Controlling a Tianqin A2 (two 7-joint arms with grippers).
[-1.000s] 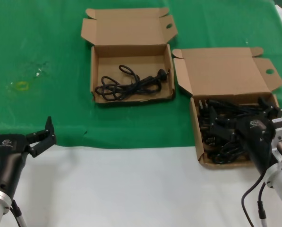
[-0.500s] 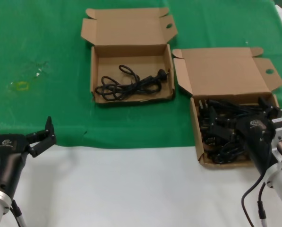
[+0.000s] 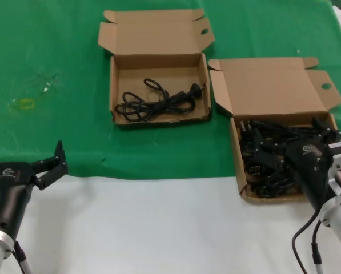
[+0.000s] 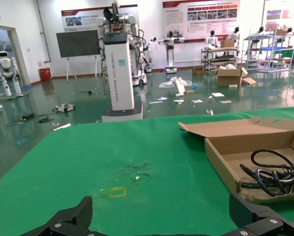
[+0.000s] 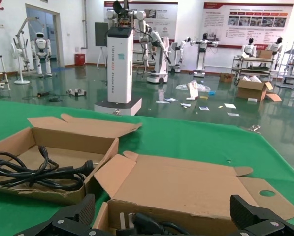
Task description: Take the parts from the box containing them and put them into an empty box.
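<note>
Two open cardboard boxes lie on a green cloth (image 3: pixel 50 51) in the head view, its near edge meeting a white tabletop (image 3: pixel 159 228). The far box (image 3: pixel 159 91) holds one coiled black cable (image 3: pixel 159 101); the right box (image 3: pixel 281 157) is heaped with black cables. The left gripper (image 3: pixel 24 155) hangs over the cloth's near edge, fingers spread wide, holding nothing. The right gripper (image 3: pixel 324 132) hovers above the right box's cables; its finger spread cannot be told here.

Left wrist view: a hall with a white pillar (image 4: pixel 119 73) and robots behind, two black fingertips (image 4: pixel 73 216) wide apart.

Right wrist view: both boxes, fingertips (image 5: pixel 73 216) wide apart over the cables.
</note>
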